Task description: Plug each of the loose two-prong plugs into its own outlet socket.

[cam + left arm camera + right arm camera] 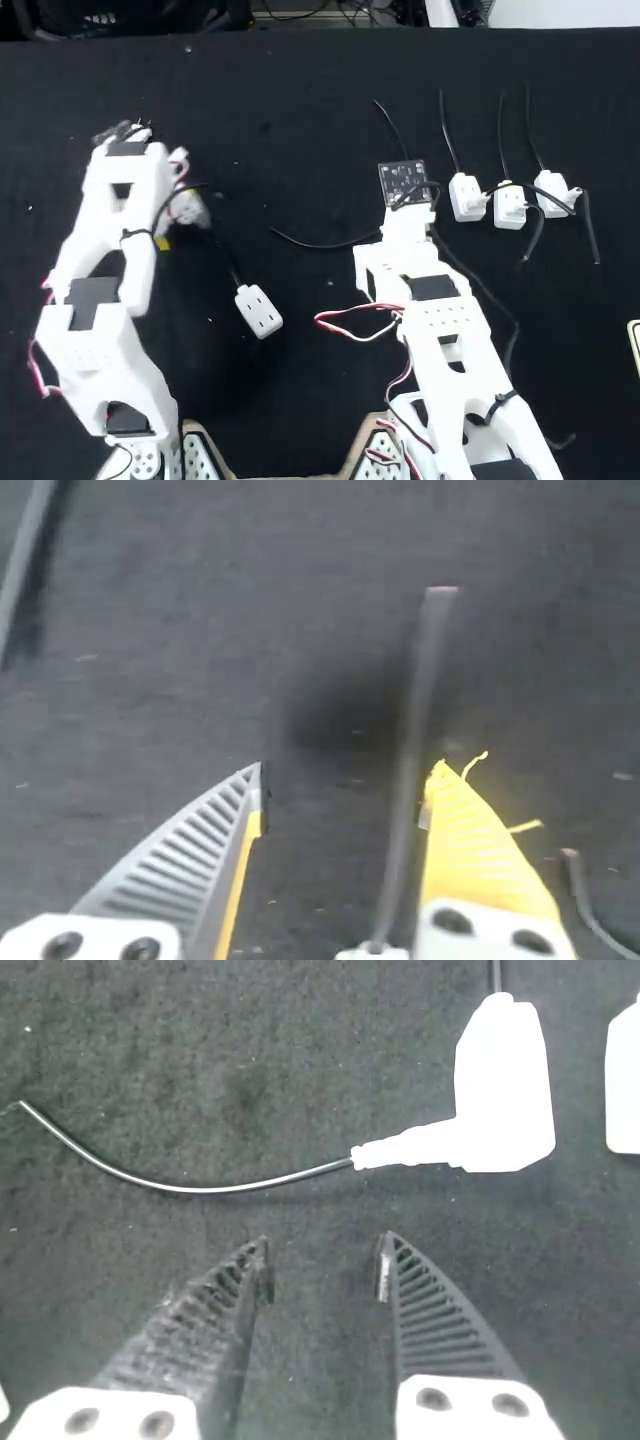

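A loose white outlet socket point(258, 310) lies on the black mat, and its black cable runs up toward my left gripper point(182, 207). In the left wrist view that gripper point(345, 777) is open. A black cable point(412, 750) passes between the fingers, close beside the yellow one point(480, 850), and ends in a cut tip. A small white piece point(372, 952) sits at the finger base. My right gripper point(320, 1260) is open just above the mat. A short way ahead of it lies a white plug body point(505, 1085) with a thin cable point(180, 1182) trailing off.
Three white plug-and-socket pieces point(466, 197) point(510, 205) point(553, 192) sit in a row at the right, each with a black lead running to the back. A red and white wire point(355, 325) loops beside the right arm point(440, 320).
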Motion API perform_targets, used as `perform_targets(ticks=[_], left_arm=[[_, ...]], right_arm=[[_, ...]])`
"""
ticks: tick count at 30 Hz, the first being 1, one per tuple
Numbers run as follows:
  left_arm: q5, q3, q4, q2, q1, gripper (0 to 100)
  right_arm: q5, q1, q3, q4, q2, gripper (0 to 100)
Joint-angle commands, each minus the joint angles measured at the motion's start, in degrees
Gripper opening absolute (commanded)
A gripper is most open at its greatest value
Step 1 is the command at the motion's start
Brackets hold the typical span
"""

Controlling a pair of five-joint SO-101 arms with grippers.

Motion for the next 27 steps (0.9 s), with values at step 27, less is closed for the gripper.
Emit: perform_targets(ticks=[27], left_arm=[[-21.01, -2.15, 14.24, 14.77, -24.31, 26]], right_arm=[[-0.18, 0.97, -4.00, -0.44, -1.98, 15.9]])
